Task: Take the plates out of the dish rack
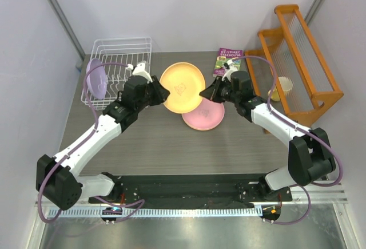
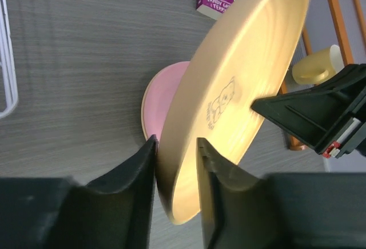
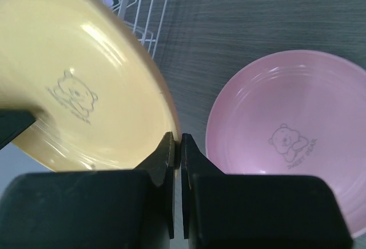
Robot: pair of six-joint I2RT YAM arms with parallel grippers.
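White wire dish rack (image 1: 117, 60) stands far left. One lilac plate (image 1: 95, 79) leans at its left wall, though I cannot tell whether inside or outside. Left gripper (image 1: 164, 93) is opening around, and right gripper (image 1: 201, 95) is clamped on, opposite rims of one yellow plate (image 1: 183, 86), held tilted. It hides part of the one pink plate (image 1: 207, 120) lying flat on the table (image 1: 171, 146). Three plates show.
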